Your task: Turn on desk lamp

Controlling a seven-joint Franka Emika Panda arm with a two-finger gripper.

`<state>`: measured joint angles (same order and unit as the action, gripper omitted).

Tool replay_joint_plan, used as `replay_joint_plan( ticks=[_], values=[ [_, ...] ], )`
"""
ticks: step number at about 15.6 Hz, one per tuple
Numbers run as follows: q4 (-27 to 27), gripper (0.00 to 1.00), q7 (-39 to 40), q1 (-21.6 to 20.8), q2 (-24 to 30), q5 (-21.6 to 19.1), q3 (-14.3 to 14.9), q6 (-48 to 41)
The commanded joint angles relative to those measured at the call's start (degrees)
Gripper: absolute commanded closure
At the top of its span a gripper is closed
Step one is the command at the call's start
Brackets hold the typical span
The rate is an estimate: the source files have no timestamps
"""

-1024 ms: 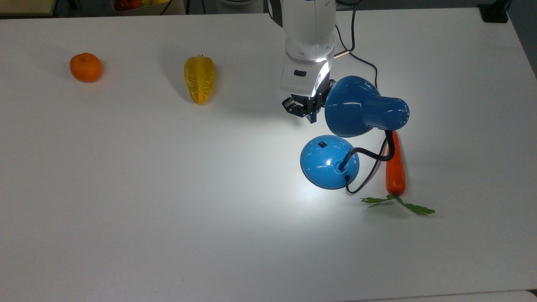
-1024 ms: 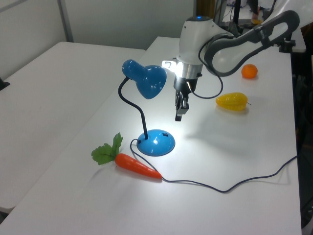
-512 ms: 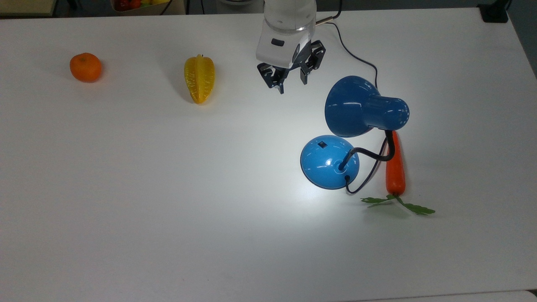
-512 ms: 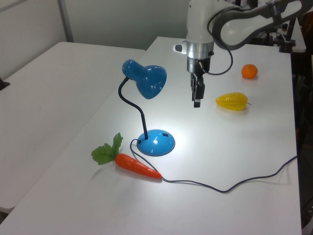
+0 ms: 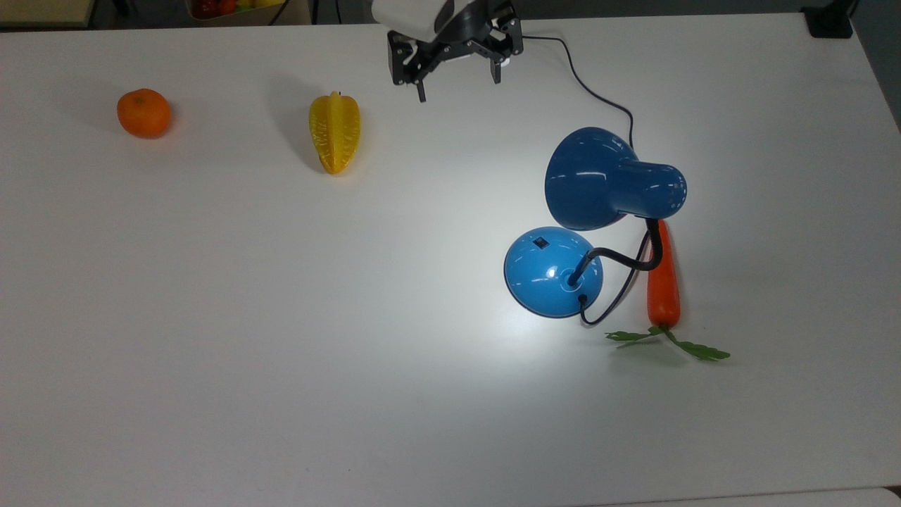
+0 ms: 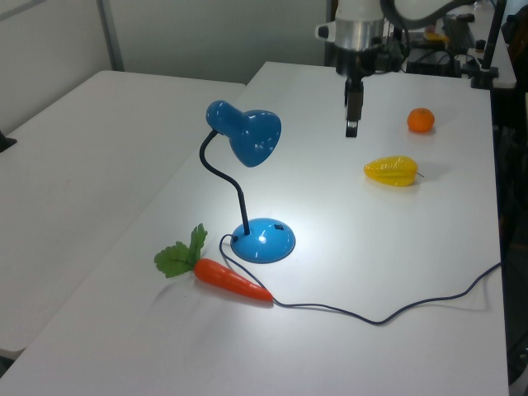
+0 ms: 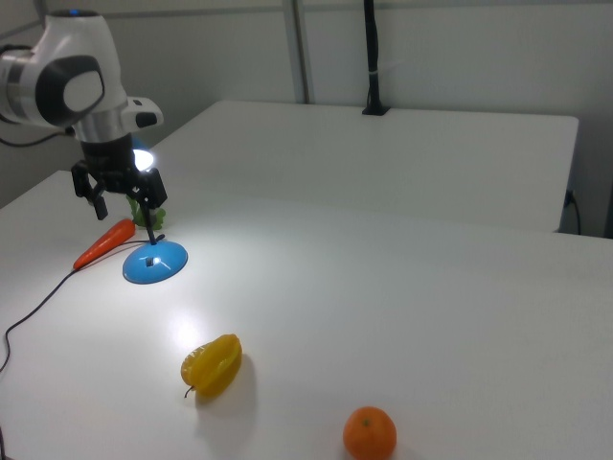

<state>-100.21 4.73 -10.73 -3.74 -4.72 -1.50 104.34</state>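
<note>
hand [image 5: 456,72]: fingers spread, empty, raised | glossy blue bell-shaded desk lamp [image 5: 611,182]: well apart from hand, lit, bright pool on white tabletop [image 5: 211,282] | step: likely retreat; lift straight, clear of black cord [image 5: 591,84]

Blue desk lamp [image 5: 598,197], orange carrot [image 5: 663,282], yellow starfruit [image 5: 335,132], white table [image 5: 281,352].

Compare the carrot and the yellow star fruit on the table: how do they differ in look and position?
The carrot is orange, slim and tapered with green leaves; the star fruit is yellow, ridged and plumper. The carrot lies right beside the desk lamp, under its black neck in the top view, outside the bright lit patch; the star fruit lies well apart, toward the top view's left. Both lie flat on the white table, untouched.
</note>
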Motion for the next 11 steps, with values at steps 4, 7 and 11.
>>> replay_joint_plan(
  ticks=[4, 7, 11],
  values=[
    [4.92, 0.00, -10.52, 2.98, 4.27, -0.20, 0.79, -10.89],
    [8.44, 0.00, -14.13, 4.22, 4.36, -0.20, 0.79, -16.61],
    [9.33, 0.00, -14.40, 4.66, 5.59, -0.38, 1.14, -17.77]
  ],
)
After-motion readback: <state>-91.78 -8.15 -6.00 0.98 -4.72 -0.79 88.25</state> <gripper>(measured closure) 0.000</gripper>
